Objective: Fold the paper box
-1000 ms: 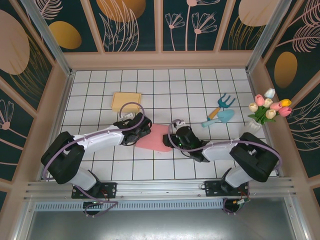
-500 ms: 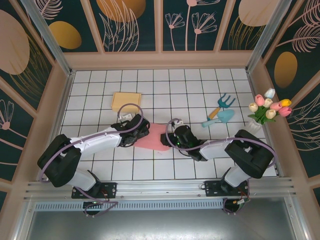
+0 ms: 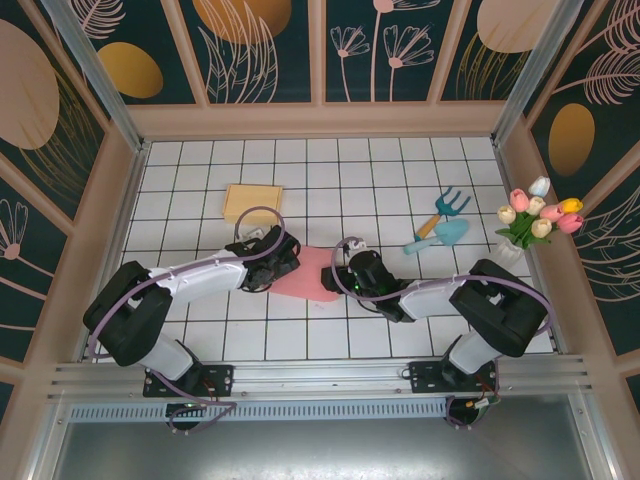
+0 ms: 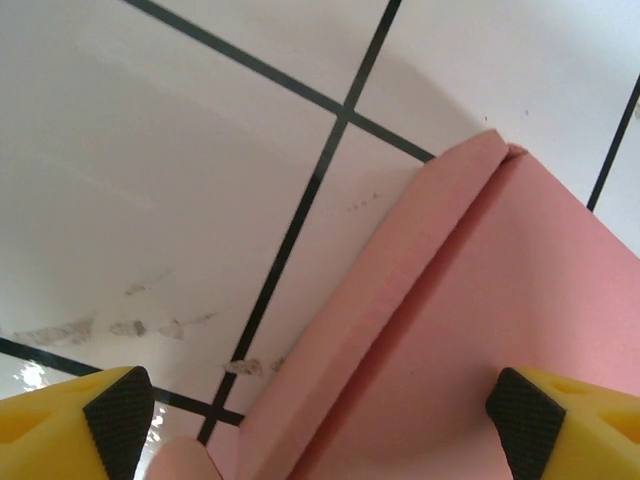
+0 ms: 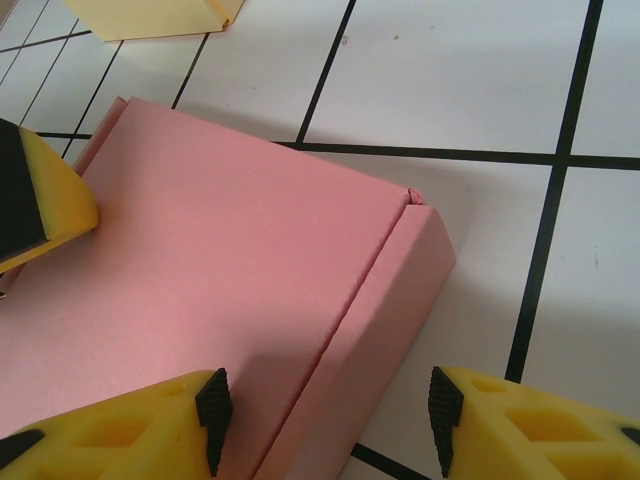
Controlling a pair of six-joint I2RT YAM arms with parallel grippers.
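Tiled table (image 3: 400, 170): pink paper box (image 3: 310, 272), light, creasable, we judge; grasp edge flaps (image 5: 390, 290). Left gripper (image 4: 322, 410), right gripper (image 5: 328, 412): spread, empty.

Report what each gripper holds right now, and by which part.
Nothing is held. The left gripper, jaws open, straddles one folded edge of the pink paper box; the right gripper, jaws open, straddles its opposite edge without clamping it.
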